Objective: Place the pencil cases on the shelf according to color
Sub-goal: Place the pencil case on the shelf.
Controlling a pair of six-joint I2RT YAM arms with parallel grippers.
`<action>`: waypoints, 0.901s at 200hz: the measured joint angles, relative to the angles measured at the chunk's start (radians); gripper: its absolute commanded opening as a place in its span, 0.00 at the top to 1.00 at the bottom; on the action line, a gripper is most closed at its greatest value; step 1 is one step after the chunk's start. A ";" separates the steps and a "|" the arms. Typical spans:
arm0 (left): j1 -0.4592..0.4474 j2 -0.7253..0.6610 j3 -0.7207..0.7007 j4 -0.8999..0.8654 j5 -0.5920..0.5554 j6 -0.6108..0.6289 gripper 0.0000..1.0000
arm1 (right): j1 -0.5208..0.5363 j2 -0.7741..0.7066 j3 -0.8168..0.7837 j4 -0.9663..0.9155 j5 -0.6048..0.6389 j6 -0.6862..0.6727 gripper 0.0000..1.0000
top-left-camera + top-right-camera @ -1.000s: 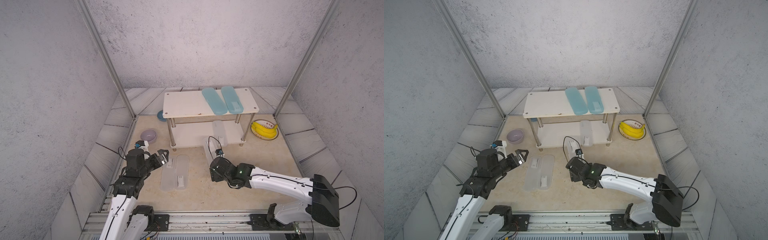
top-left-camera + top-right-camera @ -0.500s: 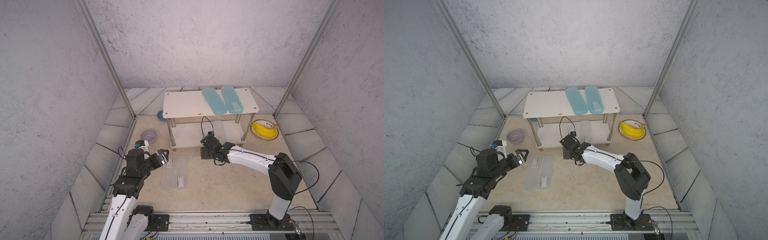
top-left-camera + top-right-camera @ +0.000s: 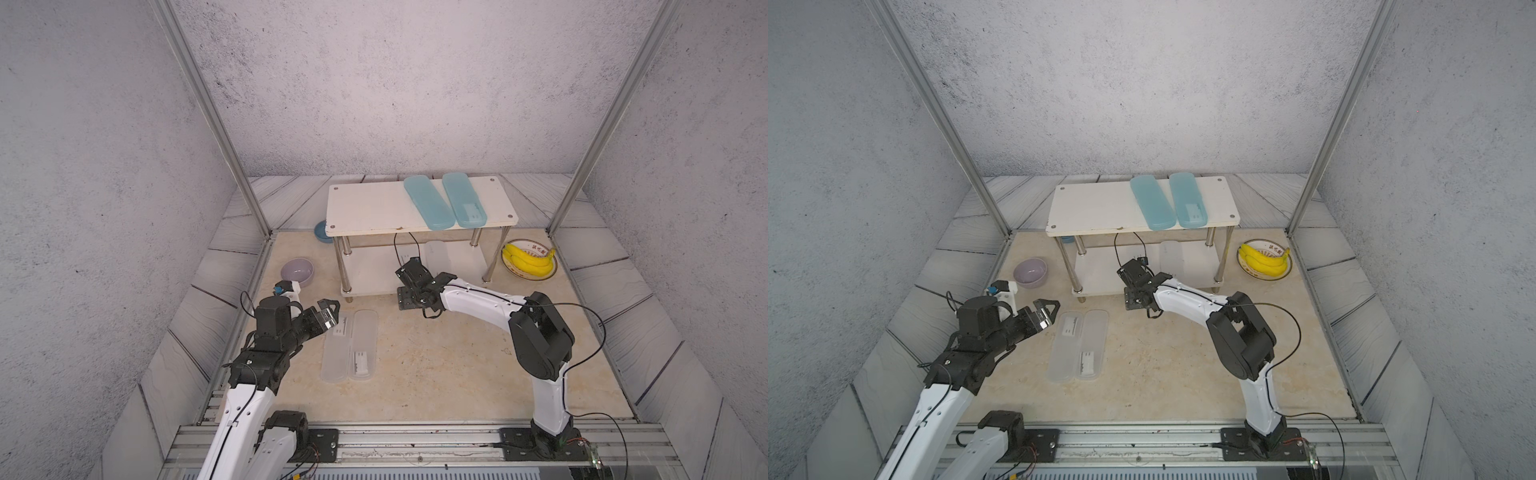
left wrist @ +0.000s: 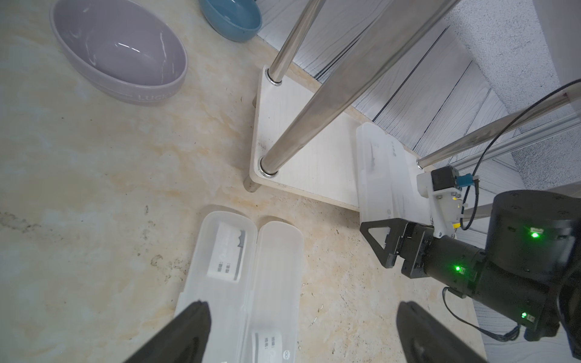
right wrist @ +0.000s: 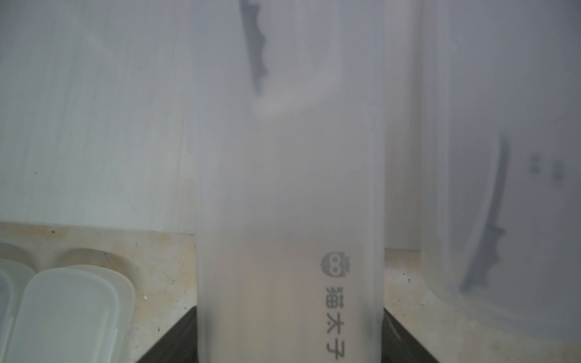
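The shelf (image 3: 365, 208) stands at the back of the table. Two teal-blue pencil cases (image 3: 428, 205) (image 3: 463, 199) lie side by side on its top board. A frosted white case (image 3: 438, 255) lies on the lower board (image 4: 314, 163). My right gripper (image 3: 409, 291) (image 5: 289, 314) is at the lower board's front edge, shut on another frosted white case (image 5: 289, 204), whose far end reaches over that board. Two more white cases (image 3: 338, 349) (image 3: 363, 345) lie together on the table. My left gripper (image 3: 330, 316) (image 4: 303, 306) hovers open by their far-left end.
A plate of bananas (image 3: 528, 259) sits right of the shelf. A purple bowl (image 3: 297, 270) is on the table to its left, and a blue bowl (image 3: 322, 230) behind its left legs. Chrome legs (image 4: 314, 103) and slanted side walls hem in the floor.
My right arm swung from the middle of the table to the shelf's front edge, carrying the white case onto the lower board. The left arm has stayed put.
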 measured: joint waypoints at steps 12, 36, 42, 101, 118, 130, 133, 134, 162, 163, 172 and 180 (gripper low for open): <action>0.000 0.000 0.000 0.000 0.000 0.000 0.01 | -0.002 0.000 0.006 -0.006 0.000 -0.004 0.14; 0.000 0.000 0.000 0.001 0.000 0.000 0.01 | -0.003 0.000 0.019 -0.025 -0.002 -0.009 0.11; 0.000 -0.001 0.000 0.001 0.000 0.000 0.01 | -0.003 0.000 0.023 -0.031 -0.003 -0.011 0.10; 0.000 -0.004 0.000 0.001 0.000 0.000 0.01 | -0.003 -0.002 0.031 -0.071 -0.021 -0.023 0.09; 0.000 -0.006 0.000 0.001 0.000 0.000 0.01 | -0.002 -0.009 0.021 -0.079 -0.024 -0.023 0.09; 0.000 -0.007 0.000 0.000 0.000 0.000 0.02 | -0.001 -0.016 0.010 -0.085 -0.025 -0.023 0.09; 0.000 -0.008 0.000 0.001 0.000 0.000 0.02 | -0.001 -0.017 0.006 -0.085 -0.026 -0.023 0.09; 0.000 -0.008 0.000 0.001 0.000 0.000 0.01 | -0.001 -0.018 0.005 -0.085 -0.026 -0.023 0.09; 0.000 -0.011 0.000 0.001 0.000 0.000 0.01 | 0.006 -0.033 -0.032 -0.099 -0.023 -0.023 0.10; 0.000 -0.011 0.000 0.001 0.000 0.000 0.01 | 0.006 -0.034 -0.032 -0.099 -0.023 -0.023 0.10; 0.000 -0.011 0.000 0.001 0.000 0.000 0.01 | 0.009 -0.040 -0.041 -0.108 -0.018 -0.023 0.10; 0.000 -0.011 0.000 0.001 0.000 0.000 0.01 | 0.012 -0.045 -0.047 -0.116 -0.013 -0.024 0.10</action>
